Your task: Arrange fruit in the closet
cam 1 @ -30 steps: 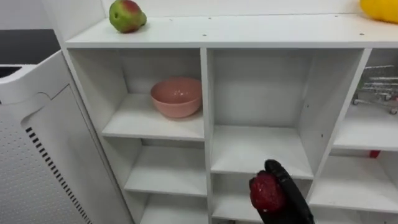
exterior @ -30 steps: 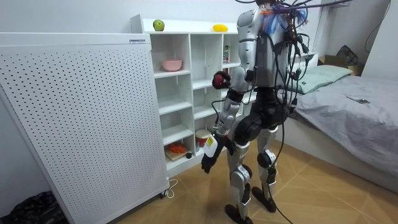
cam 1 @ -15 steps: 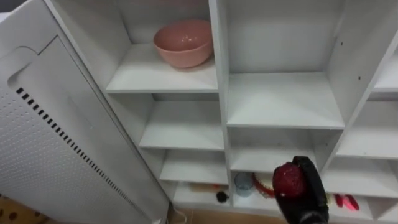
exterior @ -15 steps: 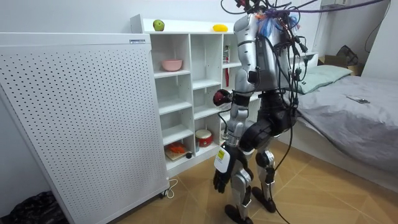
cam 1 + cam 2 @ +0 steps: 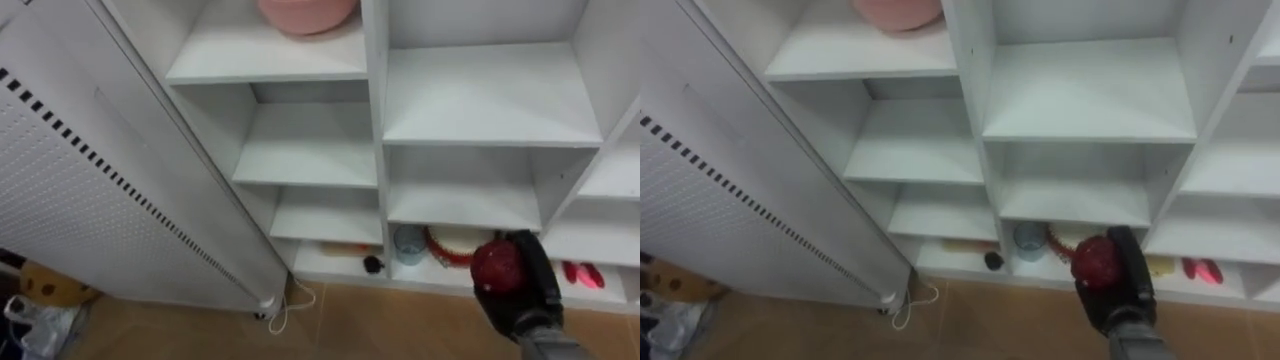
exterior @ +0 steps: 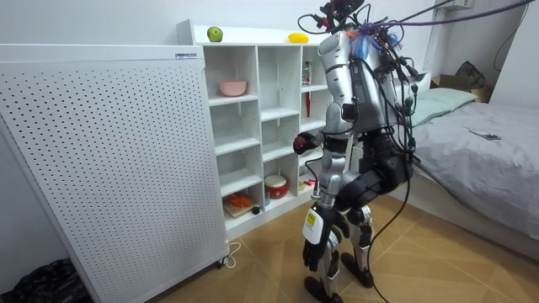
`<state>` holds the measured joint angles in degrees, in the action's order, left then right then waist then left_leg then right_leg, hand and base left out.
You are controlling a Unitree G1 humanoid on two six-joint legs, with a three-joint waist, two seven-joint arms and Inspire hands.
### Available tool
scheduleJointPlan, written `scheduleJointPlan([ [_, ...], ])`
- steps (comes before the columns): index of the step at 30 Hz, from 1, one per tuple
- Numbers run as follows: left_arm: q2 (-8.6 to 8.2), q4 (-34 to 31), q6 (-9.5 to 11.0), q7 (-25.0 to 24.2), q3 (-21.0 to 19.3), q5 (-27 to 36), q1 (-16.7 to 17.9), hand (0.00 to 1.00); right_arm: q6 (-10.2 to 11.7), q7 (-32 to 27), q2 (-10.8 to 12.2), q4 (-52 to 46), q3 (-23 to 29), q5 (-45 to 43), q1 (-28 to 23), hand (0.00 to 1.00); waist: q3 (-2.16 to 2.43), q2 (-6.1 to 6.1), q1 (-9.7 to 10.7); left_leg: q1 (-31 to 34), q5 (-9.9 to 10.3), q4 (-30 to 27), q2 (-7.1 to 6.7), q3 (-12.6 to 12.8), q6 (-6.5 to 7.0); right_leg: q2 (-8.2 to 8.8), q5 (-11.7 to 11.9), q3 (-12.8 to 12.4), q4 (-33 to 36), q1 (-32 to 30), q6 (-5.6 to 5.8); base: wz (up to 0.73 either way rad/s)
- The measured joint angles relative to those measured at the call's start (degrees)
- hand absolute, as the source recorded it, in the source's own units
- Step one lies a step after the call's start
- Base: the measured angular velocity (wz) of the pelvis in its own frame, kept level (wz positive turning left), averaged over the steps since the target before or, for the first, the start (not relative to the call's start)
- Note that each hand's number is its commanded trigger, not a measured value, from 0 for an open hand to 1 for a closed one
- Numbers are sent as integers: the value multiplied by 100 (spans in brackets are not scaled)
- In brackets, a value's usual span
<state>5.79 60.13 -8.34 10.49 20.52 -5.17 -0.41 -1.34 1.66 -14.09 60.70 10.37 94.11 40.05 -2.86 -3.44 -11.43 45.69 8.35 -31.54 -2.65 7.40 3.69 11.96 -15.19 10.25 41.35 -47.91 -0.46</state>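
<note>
Fingers of the right hand point(image 5: 533, 284) clenched round a dark red fruit point(image 5: 497, 265), held in front of the lowest shelves of the white closet point(image 5: 376, 150), on no shelf yet. Left hand point(image 6: 313, 251) hanging low by the leg, fingers slack. White perforated panel point(image 5: 70, 170) at the left. Pink bowl point(image 5: 305, 10) up top, cut off by the edge. Blue cup point(image 5: 407, 243) on the bottom shelf; red things beside it, partly hidden, hard to make out.
</note>
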Motion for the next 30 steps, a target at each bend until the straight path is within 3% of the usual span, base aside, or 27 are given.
scheduleJointPlan([
  [4, 190, -139, 4, -1, 7, 2, 40, 0, 15, -208, -109, -7, -15, -2, 86, 100, 7, 8, -13, 504, 181, -513, 104, 43, -29, -3, -121, -12, 409, -446, -89, 1],
  [10, 236, -166, 41, 0, 43, 121, 70, 0, 233, -368, -236, -12, -63, 14, 448, 100, 19, 24, 6, 698, 216, -736, 118, 137, -18, 26, -160, -64, 655, -684, -128, -4],
  [18, 351, -356, 32, 4, 38, 115, 282, 0, 281, -697, -452, -183, -68, 17, 729, 100, 51, -4, -52, 785, 416, -1120, 198, 93, 1, -28, -207, -73, 847, -679, -111, -5],
  [21, 436, -545, -17, -1, 36, 83, 454, 0, 343, -841, -562, -272, -69, 13, 729, 100, 90, -19, -146, 799, 479, -1190, 195, 93, 22, 4, -230, -75, 917, -696, -92, 2],
  [25, 440, -630, -115, -102, 20, 51, 593, 0, 381, -989, -597, -408, -76, -13, 729, 100, 179, -41, -251, 794, 487, -1218, 185, 111, 38, 49, -248, -84, 969, -696, -73, 3],
  [26, 440, -648, -119, -114, 15, 46, 604, 0, 385, -1027, -597, -459, -76, -17, 729, 62, 180, -41, -263, 794, 486, -1225, 183, 111, 38, 57, -251, -81, 980, -695, -73, 5],
  [27, 440, -740, -144, -116, 4, 26, 645, 0, 392, -1082, -597, -549, -78, -24, 728, 0, 179, -41, -278, 794, 487, -1244, 174, 111, 39, 80, -269, -75, 1017, -696, -74, 9],
  [30, 439, -905, -145, -134, 2, -116, 700, 0, 448, -1173, -596, -708, -75, -23, 729, 0, 180, -43, -320, 798, 496, -1300, 188, 124, 51, 98, -304, -54, 1074, -690, -85, 5],
])
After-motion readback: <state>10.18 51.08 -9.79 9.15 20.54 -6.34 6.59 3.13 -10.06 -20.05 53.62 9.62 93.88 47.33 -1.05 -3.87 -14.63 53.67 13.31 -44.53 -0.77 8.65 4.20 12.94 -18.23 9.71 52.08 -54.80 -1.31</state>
